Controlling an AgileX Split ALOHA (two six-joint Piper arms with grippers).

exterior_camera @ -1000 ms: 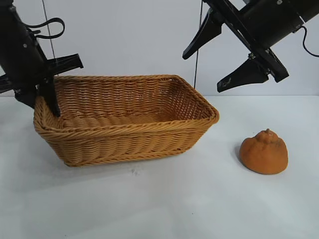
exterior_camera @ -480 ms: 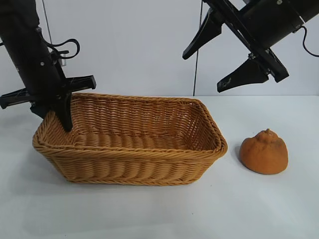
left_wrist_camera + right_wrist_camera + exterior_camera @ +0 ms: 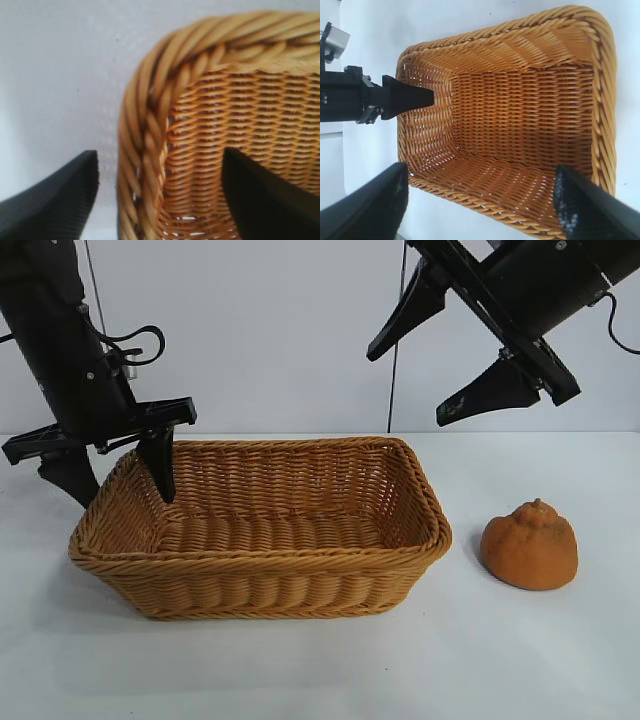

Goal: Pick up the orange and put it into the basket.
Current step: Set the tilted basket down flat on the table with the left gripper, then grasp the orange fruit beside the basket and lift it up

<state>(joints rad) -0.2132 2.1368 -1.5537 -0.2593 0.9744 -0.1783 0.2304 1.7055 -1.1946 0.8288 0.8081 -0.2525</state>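
Note:
The orange (image 3: 530, 545), dull and knobbed on top, sits on the white table to the right of the basket (image 3: 260, 558). The tan wicker basket stands at mid-left and holds nothing. My left gripper (image 3: 122, 496) is open and straddles the basket's left end rim (image 3: 145, 150), one finger outside and one inside, neither touching it; it also shows in the left wrist view (image 3: 160, 155). My right gripper (image 3: 410, 385) is open and empty, high above the basket's right end. In the right wrist view (image 3: 481, 172) it looks down into the basket (image 3: 605, 100).
The white table (image 3: 330, 670) runs in front of the basket and around the orange. A white wall stands behind. The left gripper's inner finger (image 3: 410, 97) shows in the right wrist view, inside the basket's far end.
The basket has swung round from a skewed pose to lie square to the table's front. The left gripper moved right with it and its fingers now stand apart. The right arm and orange have not moved.

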